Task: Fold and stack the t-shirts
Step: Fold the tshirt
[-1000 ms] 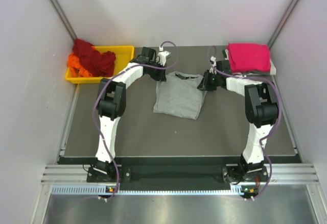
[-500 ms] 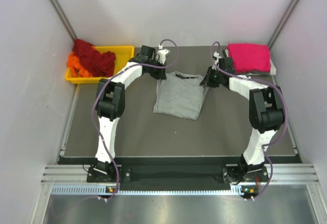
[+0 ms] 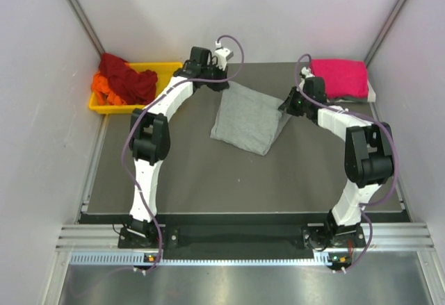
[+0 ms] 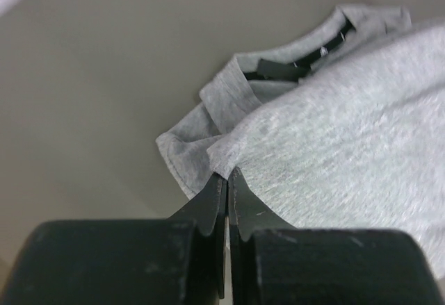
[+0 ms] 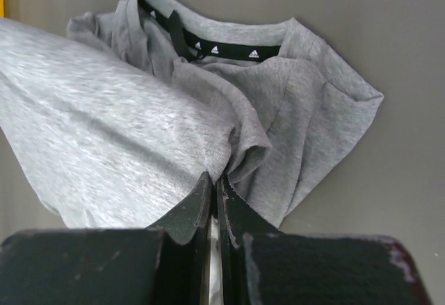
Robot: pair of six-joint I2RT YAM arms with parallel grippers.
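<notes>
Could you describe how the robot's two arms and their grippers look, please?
Both the left arm and the right arm have white links with black joint housings. A thin purple cable runs loosely along each arm. The left gripper and the right gripper have matte black fingers, tapering to thin tips.

The heather-grey tee [image 3: 245, 119] is showing flecked light grey, its collar band [image 5: 222, 49] black with tiny white logos. The magenta-pink tee [image 3: 339, 77] is blazing; the dark red tee [image 3: 125, 76] and orange tee [image 3: 103, 86] are clashing against the yellow tray [image 3: 167, 72].
</notes>
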